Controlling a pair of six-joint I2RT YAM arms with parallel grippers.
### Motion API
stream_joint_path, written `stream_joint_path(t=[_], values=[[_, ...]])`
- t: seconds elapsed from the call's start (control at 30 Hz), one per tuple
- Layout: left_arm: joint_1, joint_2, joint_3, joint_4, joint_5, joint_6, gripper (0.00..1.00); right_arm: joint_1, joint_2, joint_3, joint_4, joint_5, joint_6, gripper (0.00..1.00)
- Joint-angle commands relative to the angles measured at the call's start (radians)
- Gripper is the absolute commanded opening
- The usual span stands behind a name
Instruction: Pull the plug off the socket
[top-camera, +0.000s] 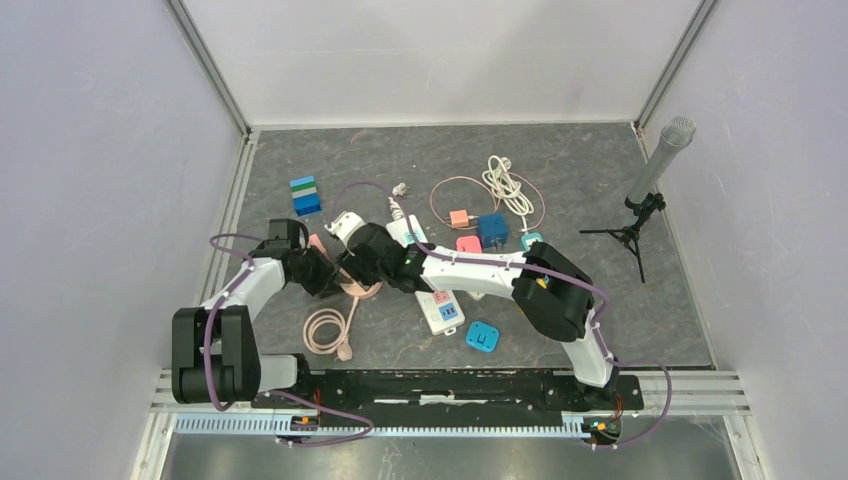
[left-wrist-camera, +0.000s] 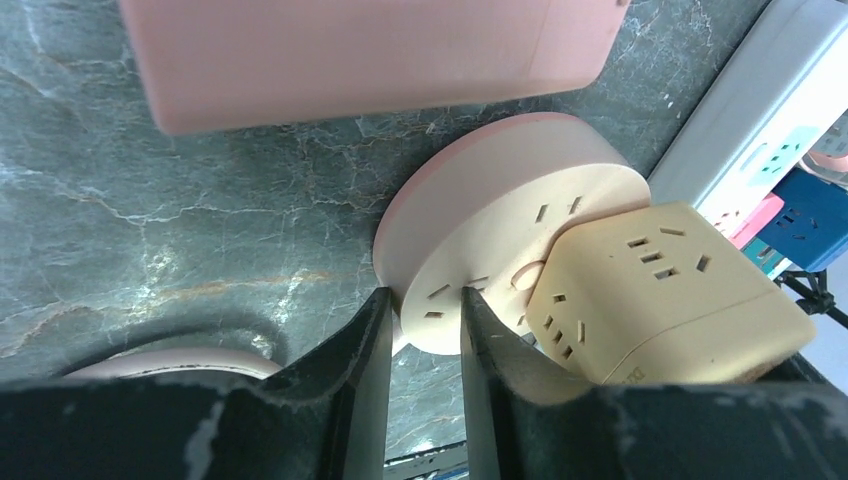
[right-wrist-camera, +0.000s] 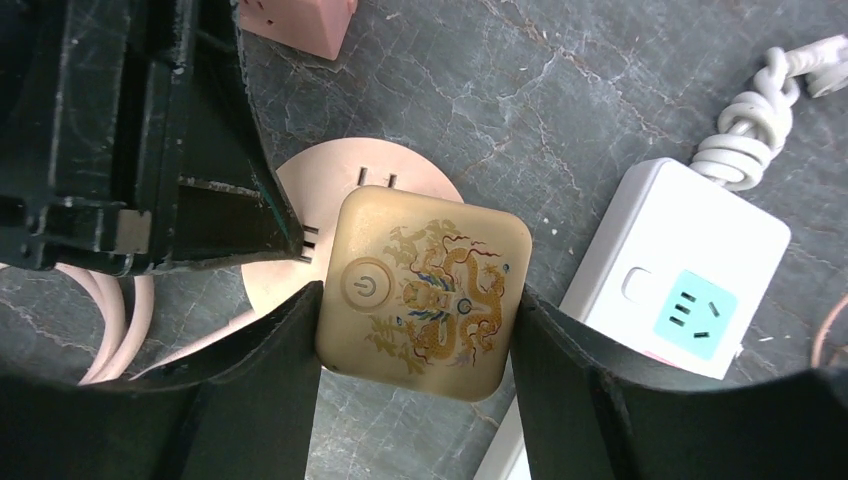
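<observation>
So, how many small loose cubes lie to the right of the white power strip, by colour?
Pink cubes: 2
Blue cubes: 2
Teal cube: 1
Total: 5

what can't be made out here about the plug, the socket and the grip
- Prongs of the yellow cube plug: hidden in every view by its own body, so how deep it sits in the round pink socket cannot be told.
- Top external: plug and socket lie almost wholly under the left gripper and right gripper.
- Left wrist: pink block cut off by the top edge.
</observation>
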Motion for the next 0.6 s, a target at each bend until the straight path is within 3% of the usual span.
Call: stream_joint_path(t=[0.0, 0.13, 0.33, 0.47, 0.57], values=[[-0.009, 0.057, -0.041, -0.065, -0.168, 0.015, 0.27, 0.053, -0.032, 0.053, 0.083, -0.017, -0.062, 0.0], [-0.009, 0.053, -0.041, -0.066, -0.166, 0.016, 0.25, -0.048, -0.112, -0.054, 0.216, -0.223, 0.094, 0.0], [-0.009, 0.062, -0.031, -0.075, -0.163, 0.021, 0.25, 0.048, -0.044, 0.048, 0.106, -0.101, -0.071, 0.0], [-0.009, 0.053, -0.017, -0.094, -0.171, 0.028, 0.25, 0.052, -0.06, 0.03, 0.101, -0.023, -0.116, 0.0], [-0.009, 0.046, -0.016, -0.094, -0.171, 0.028, 0.25, -0.022, -0.119, -0.049, 0.192, -0.176, 0.001, 0.0]])
